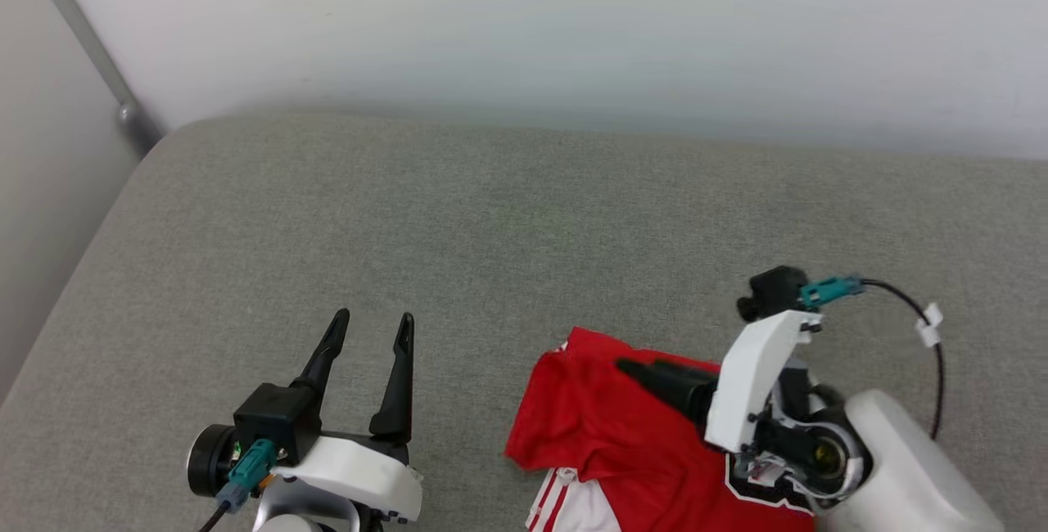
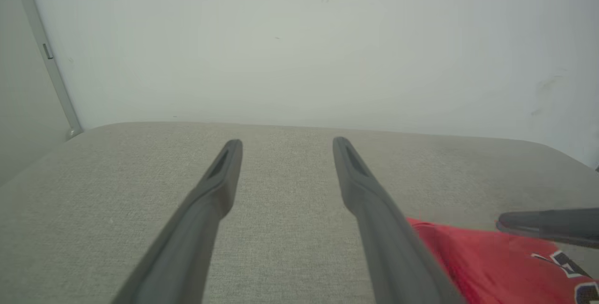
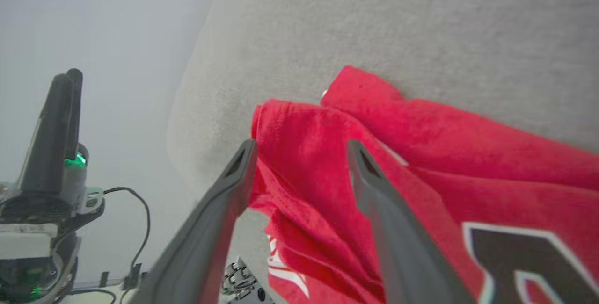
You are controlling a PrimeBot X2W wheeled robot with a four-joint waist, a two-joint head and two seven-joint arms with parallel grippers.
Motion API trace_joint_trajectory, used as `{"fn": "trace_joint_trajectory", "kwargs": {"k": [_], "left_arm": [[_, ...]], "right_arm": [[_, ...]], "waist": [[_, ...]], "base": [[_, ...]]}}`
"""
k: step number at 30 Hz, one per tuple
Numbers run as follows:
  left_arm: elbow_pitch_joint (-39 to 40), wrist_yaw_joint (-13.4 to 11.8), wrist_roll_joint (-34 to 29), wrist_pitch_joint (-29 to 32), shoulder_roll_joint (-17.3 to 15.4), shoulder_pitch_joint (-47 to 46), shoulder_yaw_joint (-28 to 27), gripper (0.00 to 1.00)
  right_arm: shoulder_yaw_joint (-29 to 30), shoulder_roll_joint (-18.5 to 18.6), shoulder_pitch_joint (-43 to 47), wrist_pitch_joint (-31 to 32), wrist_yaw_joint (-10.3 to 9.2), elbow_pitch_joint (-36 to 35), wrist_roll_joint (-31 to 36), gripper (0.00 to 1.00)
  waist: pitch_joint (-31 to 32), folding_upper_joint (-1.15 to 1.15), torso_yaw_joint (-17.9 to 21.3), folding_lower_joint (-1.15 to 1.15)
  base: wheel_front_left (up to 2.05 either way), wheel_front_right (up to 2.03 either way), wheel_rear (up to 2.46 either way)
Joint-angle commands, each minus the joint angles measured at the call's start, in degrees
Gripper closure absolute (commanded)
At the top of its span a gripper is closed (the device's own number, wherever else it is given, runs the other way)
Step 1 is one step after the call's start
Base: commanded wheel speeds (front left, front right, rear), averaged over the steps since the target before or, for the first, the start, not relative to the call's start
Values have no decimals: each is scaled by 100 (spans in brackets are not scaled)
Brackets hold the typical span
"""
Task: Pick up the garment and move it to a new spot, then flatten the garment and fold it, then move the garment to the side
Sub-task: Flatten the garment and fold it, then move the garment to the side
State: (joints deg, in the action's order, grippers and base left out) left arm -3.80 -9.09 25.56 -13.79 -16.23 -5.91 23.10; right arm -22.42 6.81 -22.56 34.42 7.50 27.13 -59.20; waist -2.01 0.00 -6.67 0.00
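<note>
Garment point(image 1: 622, 434) rumpled on grey upholstered surface point(image 1: 491, 229) against pale wall point(image 1: 573, 24); left fingers point(image 1: 399, 376) and right fingers point(image 3: 219, 201) wide apart, empty.

Head cam looks down on grey cushion point(image 1: 458, 213); wrist cams low, close; all share garment point(image 1: 606, 434).

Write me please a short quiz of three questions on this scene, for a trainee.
1. In the head view, the garment lies: A far left, B lower right, C top centre.
2. True or false: the left jaws hold the garment.
3. Fill in: the lettering is ____ with a white outline.
Key: 1 B; 2 false; 3 black.
</note>
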Motion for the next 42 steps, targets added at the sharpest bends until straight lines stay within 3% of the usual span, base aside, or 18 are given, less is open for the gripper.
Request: {"fn": "trace_joint_trajectory", "kwargs": {"k": [1, 4, 7, 12, 16, 22, 27, 42], "left_arm": [[-18, -30, 34, -6, -28, 55, -27, 0], [-36, -68, 59, -7, -59, 112, -66, 0], [-57, -109, 84, -20, -88, 171, -114, 0], [-63, -189, 122, -46, -143, 279, -236, 0], [-65, -245, 137, -63, -176, 357, -304, 0], [-38, -319, 90, -83, -212, 488, -332, 0], [-54, -332, 125, -97, -212, 600, -334, 0], [-130, -324, 212, -116, -194, 662, -428, 0]], "right_arm": [[-59, 365, 21, -379, -2, -275, 483, 0], [48, 819, 213, -998, -2, -521, 1404, 0], [515, 1088, 471, -1551, -2, -658, 2260, 0], [1560, 1093, 1123, -2269, -2, -1124, 3410, 0], [2044, 950, 1531, -2684, -2, -1650, 3839, 0], [2329, 546, 2347, -3321, -2, -2740, 4214, 0], [2329, 275, 2858, -3405, -2, -3265, 4371, 0], [2540, 87, 3101, -3028, -2, -3425, 4374, 0]], "waist": [[96, 0, 118, 0], [161, 0, 243, 0], [233, 0, 366, 0], [297, 0, 558, 0], [327, 0, 642, 0], [385, 0, 723, 0], [425, 0, 787, 0], [459, 0, 802, 0]], "base": [[0, 0, 0], [0, 0, 0], [0, 0, 0], [0, 0, 0], [0, 0, 0], [0, 0, 0], [0, 0, 0], [0, 0, 0]]}}
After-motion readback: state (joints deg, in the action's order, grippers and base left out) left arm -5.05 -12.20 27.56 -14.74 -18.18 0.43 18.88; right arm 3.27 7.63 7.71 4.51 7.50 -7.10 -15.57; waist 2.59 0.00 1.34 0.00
